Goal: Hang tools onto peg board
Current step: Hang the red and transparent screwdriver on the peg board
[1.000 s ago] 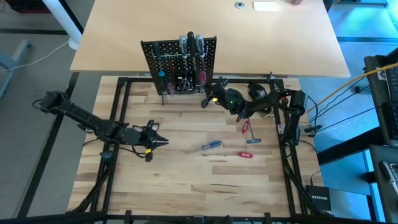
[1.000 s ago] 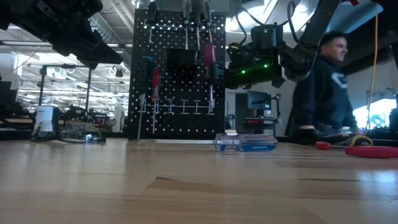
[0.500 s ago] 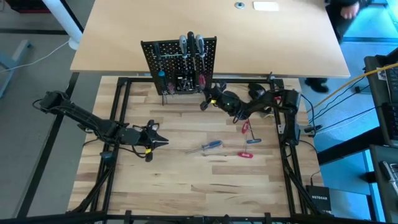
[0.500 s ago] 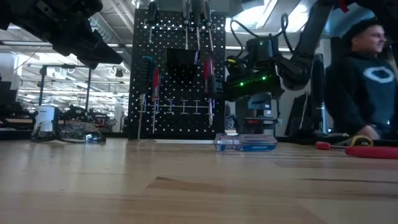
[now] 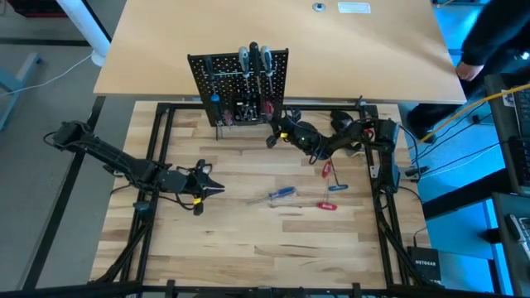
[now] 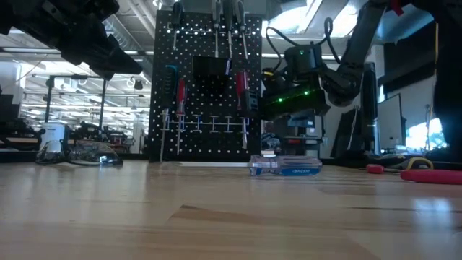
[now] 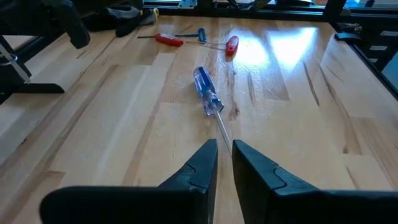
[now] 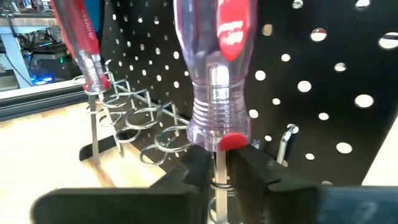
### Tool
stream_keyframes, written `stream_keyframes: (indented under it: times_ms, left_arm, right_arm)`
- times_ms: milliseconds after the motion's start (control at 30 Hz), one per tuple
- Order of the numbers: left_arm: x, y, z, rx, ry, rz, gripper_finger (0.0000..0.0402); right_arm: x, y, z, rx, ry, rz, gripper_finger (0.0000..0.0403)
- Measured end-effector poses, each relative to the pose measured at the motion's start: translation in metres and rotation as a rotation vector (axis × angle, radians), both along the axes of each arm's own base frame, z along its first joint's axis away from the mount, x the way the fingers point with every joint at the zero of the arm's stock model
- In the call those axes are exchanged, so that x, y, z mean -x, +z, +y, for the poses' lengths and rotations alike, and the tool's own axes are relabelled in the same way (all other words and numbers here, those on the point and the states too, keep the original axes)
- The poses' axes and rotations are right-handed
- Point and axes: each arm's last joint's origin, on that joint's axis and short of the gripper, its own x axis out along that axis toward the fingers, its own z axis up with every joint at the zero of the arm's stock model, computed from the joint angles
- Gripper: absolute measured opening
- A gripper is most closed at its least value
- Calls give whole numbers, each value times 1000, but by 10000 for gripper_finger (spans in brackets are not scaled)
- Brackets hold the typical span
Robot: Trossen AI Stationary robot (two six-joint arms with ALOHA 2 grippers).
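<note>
The black peg board [image 5: 240,83] stands at the table's far side, with several tools hanging on it. My right gripper [image 5: 273,135] is at the board's right part, shut on a screwdriver with a clear and red handle [image 8: 217,74]. That screwdriver stands upright in front of the board [image 6: 206,94]. A blue-handled screwdriver [image 5: 281,194] lies on the table in the middle. My left gripper [image 5: 217,189] hovers to the left of it, shut and holding nothing, its tips [image 7: 225,149] pointing at the screwdriver's shaft. My right gripper pinches the screwdriver's silver shaft [image 8: 219,163] between its two fingers, right below the handle. The fingers come level from the table's right side, across the shaft. The screwdriver stands upright, handle up, and its shaft goes down through a wire ring on the board.
A red-handled tool [image 5: 327,205], a red key [image 5: 327,170] and a blue key [image 5: 338,187] lie on the table's right half. A dark rounded lump [image 5: 341,120] sits behind my right arm. Another red screwdriver [image 8: 81,37] stands in the board's wire rings [image 8: 149,127].
My right gripper has gone down along the peg board's front, and the red-handled screwdriver has come down with it, still upright. A person behind the table has walked off to the right. My left arm has kept still.
</note>
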Motion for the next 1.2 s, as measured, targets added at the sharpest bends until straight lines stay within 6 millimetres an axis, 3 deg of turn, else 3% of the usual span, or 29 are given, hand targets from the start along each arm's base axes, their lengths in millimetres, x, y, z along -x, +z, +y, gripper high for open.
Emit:
stream_keyframes:
  times_ms: [233, 400, 833, 1067, 1200]
  left_arm:
    - [0, 0, 0, 0, 0, 1, 40]
    - [0, 0, 0, 1, 0, 1, 40]
    - [0, 0, 0, -4, -1, 0, 40]
    - [0, 0, 0, -4, -1, -2, 40]
    - [-1, 0, 1, -14, 1, -3, 40]
  right_arm:
    - [2, 10, 6, -10, -4, 59, 133]
    - [9, 15, 10, -74, -6, 193, 162]
    - [33, 59, 33, -160, 53, 307, 166]
    - [18, 59, 63, -135, 322, 268, 166]
    - [6, 55, 65, -80, 334, 170, 166]
